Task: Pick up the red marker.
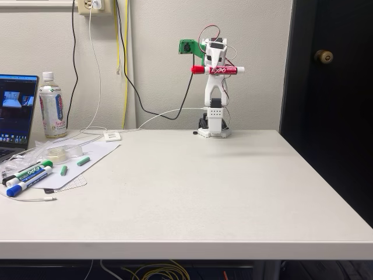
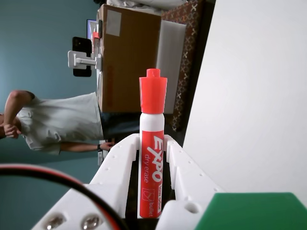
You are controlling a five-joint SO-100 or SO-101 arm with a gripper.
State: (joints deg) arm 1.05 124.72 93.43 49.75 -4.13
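The tool (image 1: 216, 65) is clamped on the red marker (image 1: 217, 70), holding it level, well above the surface (image 1: 198, 192) at the back by the wall. In the wrist view both fingers (image 2: 120, 158) press the marker's barrel (image 2: 151, 167), cap sticking out past them.

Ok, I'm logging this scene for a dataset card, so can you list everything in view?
Short red-capped EXPO dry-erase marker: one, red and white, held level in the air, clear of the table.
Green-capped marker: one, table's left edge in the fixed view.
Blue-capped marker: one, beside the green one.
Clear plastic bottle: one, white label, back left.
Open laptop: one, far left.
White rectangular table: one.
Person in pale shirt: one, wrist view, background.
White plastic fingers: two, closed on the red marker.
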